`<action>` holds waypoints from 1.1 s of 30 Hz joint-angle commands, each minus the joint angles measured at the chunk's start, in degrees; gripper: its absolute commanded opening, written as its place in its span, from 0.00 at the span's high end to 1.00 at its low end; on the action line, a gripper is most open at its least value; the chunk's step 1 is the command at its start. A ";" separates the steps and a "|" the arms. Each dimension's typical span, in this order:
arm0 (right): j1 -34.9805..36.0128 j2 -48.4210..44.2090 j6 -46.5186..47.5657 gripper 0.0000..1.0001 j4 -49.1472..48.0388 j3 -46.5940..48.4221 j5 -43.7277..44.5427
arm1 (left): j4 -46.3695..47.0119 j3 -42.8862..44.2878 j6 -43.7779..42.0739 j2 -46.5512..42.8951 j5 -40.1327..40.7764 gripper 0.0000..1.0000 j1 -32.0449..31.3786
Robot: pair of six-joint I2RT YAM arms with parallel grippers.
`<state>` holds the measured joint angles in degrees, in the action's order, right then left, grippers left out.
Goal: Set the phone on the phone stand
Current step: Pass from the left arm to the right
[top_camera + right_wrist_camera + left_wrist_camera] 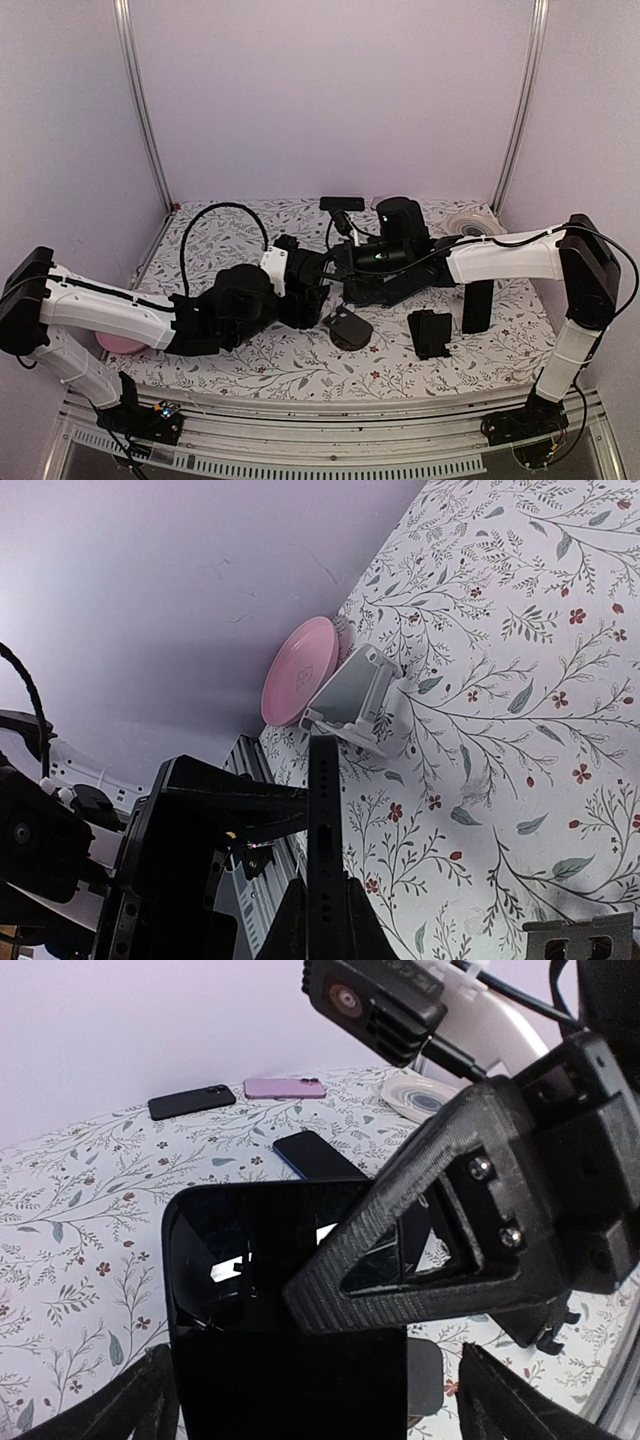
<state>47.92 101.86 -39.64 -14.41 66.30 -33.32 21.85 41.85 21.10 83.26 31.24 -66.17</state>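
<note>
While right end effector [322, 905] clamps shut on phone [322, 800], left end effector [315, 1405] gapes wide either side of it.

We see a lab robot booth: plain pale panels [330, 100] on aluminium posts [143, 110] enclose a counter [300, 370] under floral cloth. The left arm [110, 310] and right arm [510, 255] are bolted to its front rail [330, 420].
</note>
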 commanded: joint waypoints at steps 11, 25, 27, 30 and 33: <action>-1.71 -7.99 6.34 0.98 -1.88 -3.52 2.64 | 12.05 -10.33 5.81 -8.03 -16.25 0.03 5.73; -3.18 -14.38 17.09 0.97 2.37 -4.04 -4.82 | 26.93 -17.36 12.30 -10.95 -45.95 0.05 17.62; -3.18 -15.30 18.51 0.98 2.91 -3.97 -6.53 | 30.72 -18.02 14.13 -10.10 -49.61 0.06 18.60; -3.15 -16.82 20.33 0.98 3.38 -4.35 -8.09 | 37.46 -19.15 17.59 -7.87 -55.90 0.07 20.33; -3.17 -18.48 21.77 0.97 3.52 -4.84 -9.61 | 41.27 -18.43 19.57 -4.95 -60.70 0.10 20.60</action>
<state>44.97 87.00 -21.52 -9.96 62.30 -38.76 54.19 23.68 36.71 75.07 -19.27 -46.70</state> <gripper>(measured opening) 0.069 0.916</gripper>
